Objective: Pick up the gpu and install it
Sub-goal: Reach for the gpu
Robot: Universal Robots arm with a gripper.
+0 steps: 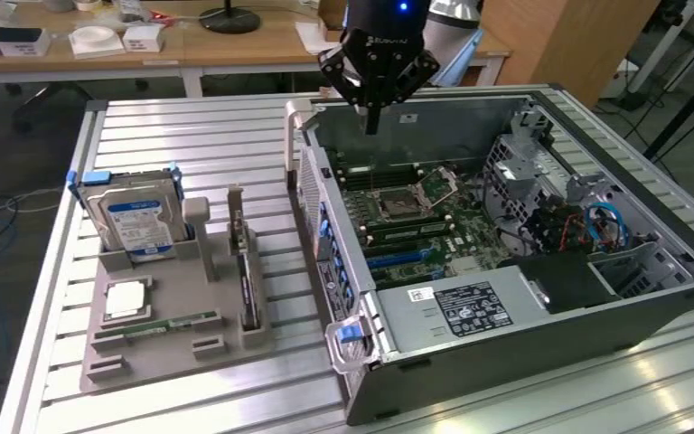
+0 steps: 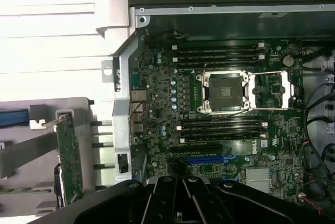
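The hand hangs over the inside of the open case, its fingers clenched together and pointing down, with nothing between them and touching nothing. In the wrist view the fingers meet over the motherboard, near the blue slot, with the bare socket further off.

The gpu is not in the case. It stands on edge in a slot of the grey tray on the tabletop, just beside the case on the exterior view's left and well apart from the hand. The wrist view shows its green board upright in the tray. A hard drive stands in the same tray, and a memory stick stands on edge near the front.
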